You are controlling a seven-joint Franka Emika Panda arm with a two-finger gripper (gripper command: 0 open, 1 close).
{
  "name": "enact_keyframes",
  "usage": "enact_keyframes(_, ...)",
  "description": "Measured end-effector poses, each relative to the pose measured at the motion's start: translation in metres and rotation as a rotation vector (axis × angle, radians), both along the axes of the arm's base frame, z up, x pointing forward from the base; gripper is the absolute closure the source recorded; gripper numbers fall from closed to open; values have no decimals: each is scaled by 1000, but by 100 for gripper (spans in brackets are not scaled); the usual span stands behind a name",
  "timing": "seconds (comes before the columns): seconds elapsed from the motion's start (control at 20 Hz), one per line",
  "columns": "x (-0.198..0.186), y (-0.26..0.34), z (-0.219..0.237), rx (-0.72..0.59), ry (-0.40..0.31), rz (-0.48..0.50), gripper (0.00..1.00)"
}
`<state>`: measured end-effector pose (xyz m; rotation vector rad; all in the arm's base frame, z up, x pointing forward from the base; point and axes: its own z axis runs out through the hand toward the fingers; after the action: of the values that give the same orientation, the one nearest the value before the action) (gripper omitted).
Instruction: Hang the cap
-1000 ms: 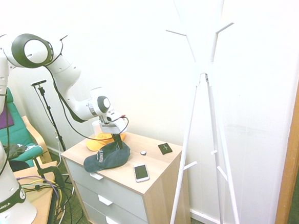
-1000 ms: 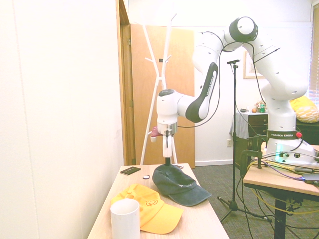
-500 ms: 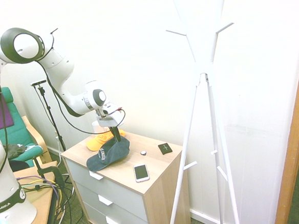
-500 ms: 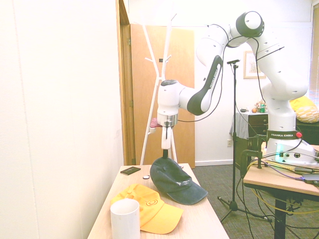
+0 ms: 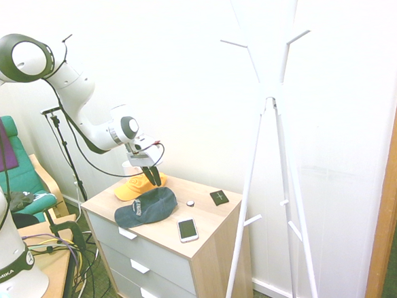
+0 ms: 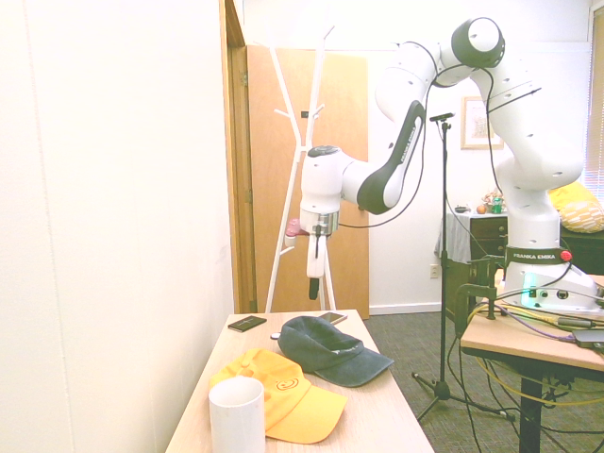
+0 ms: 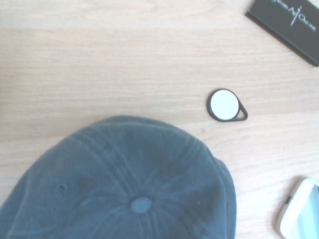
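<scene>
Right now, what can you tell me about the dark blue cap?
The dark blue cap is soft, faded navy fabric with stitched panels, a button on top, a small eyelet hole and white lettering on the front. It lies crown up with its curved brim sticking out, flat on the wooden dresser top, close beside the yellow cap. Nothing holds it: the gripper hangs above, apart from it.
</scene>
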<state>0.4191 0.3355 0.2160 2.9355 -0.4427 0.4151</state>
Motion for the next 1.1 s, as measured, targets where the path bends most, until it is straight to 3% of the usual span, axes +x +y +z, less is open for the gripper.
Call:
enact_keyframes(0.75,16,-22,-11,-5,18,-54,0)
enact_keyframes(1.1,51,-18,-46,6,83,-50,0)
